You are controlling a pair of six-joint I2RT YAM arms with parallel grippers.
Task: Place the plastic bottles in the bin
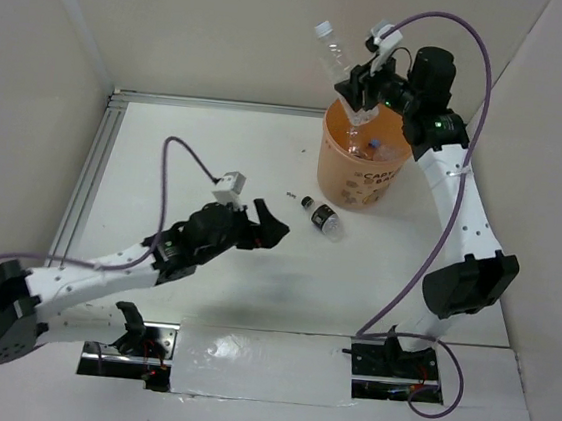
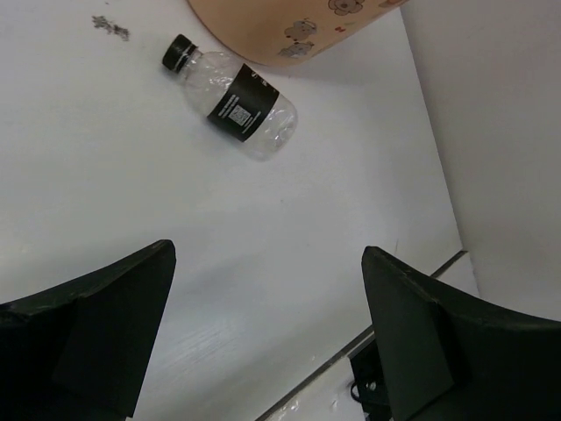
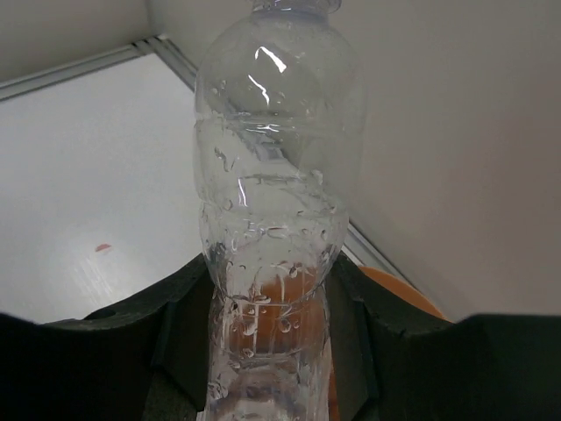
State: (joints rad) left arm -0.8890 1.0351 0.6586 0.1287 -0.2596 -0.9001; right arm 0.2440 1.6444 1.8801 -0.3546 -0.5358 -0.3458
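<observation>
While the right gripper (image 1: pixel 354 86) is pinching a clear bottle (image 1: pixel 332 47) above the bin (image 1: pixel 359 184) at upper centre, the left gripper (image 1: pixel 267 225) is hovering spread near a black-labelled bottle (image 1: pixel 322 218) lying mid-frame.

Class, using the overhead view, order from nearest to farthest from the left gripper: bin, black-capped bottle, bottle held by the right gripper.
1. Black-capped bottle, just right of left gripper.
2. Bin, behind that bottle.
3. Held bottle, above the bin.
</observation>
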